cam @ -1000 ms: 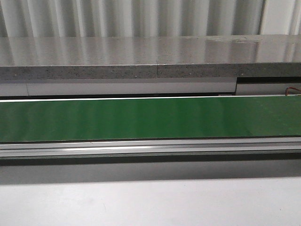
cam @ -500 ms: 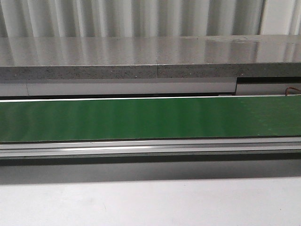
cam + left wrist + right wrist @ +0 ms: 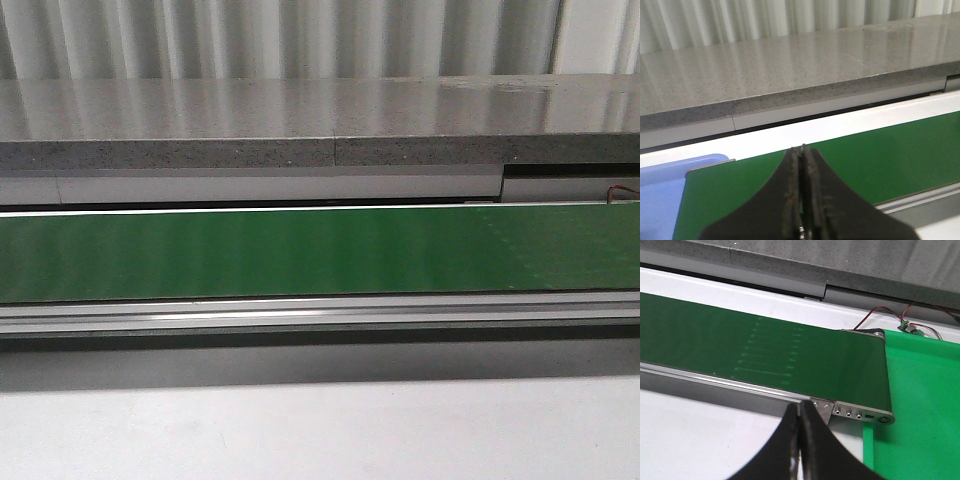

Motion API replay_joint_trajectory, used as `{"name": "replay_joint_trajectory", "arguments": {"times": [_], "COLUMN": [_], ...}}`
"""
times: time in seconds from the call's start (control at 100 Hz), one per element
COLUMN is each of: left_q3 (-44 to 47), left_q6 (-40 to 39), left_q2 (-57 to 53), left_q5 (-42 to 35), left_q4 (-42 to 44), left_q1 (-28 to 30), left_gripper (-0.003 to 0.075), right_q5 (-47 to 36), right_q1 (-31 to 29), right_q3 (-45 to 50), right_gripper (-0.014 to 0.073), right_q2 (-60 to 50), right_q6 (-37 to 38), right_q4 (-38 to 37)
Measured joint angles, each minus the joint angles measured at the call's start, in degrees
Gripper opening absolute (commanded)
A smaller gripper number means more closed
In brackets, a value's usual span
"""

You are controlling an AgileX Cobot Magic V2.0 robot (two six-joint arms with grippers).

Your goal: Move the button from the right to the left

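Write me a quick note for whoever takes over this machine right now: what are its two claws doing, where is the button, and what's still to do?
Left gripper: shut, holding nothing, over the green conveyor belt near a blue tray.
Right gripper: shut, holding nothing, at the belt's other end beside a green mat.
Button: not visible in any view.
Done: nothing that shows.
Left: the whole job. Find the button, pick it up and move it from right to left.
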Motion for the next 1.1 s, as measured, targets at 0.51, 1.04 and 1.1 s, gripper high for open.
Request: {"name": "replay_joint_trajectory", "arguments": {"times": [0.51,1.04,1.1], "left_q3": [9.2,15.9,15.9], "left_q6": [-0.9,-3.4,-3.4], "left_q2": [-5.7,-7.3,-7.3], "left_q5": [-7.3,-7.0,-7.0], "left_q4": [2.4,4.5,4.5], "left_q1": [7.0,7.5,7.5], "left_gripper": [-0.0020,-0.0020,-0.0020], "right_q5": [0.0,0.0,0.0], "right_q1": [0.0,0.0,0.0], "right_q3": [0.0,0.0,0.0], "right_gripper": [-0.0066,-0.0066,-0.0066], "right_q2": [0.0,-0.1,-0.1], "right_q6": [0.0,0.2,0.2], "right_q4": [0.0,0.0,0.0]}}
